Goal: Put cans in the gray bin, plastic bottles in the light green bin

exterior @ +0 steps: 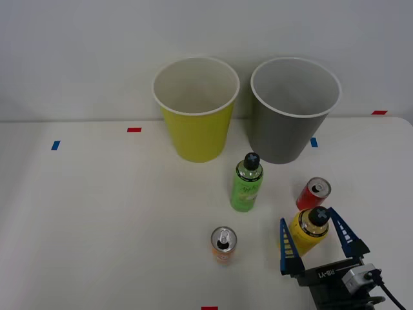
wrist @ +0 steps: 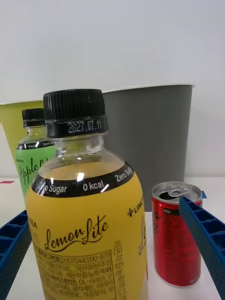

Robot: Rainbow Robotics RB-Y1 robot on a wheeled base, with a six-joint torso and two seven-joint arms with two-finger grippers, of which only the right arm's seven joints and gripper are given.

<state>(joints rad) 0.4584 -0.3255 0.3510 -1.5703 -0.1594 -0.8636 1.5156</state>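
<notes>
The right hand (exterior: 314, 239) is spread open around the upright yellow bottle (exterior: 308, 230), near the worktop's (exterior: 97, 213) front right, fingers (wrist: 202, 229) not touching it. The red can (exterior: 314, 192) stands just behind. The green bottle (exterior: 246, 183) and orange can (exterior: 223, 244) stand mid-worktop; the light green bin (exterior: 195, 110) and gray bin (exterior: 294, 110) sit at the back edge.

The yellow plastic bottle (wrist: 89, 225) reads "Lemon Lite", its black neck band "Sugar 0 kcal Zero Sugar", its black cap's ring "2027.07.11".
</notes>
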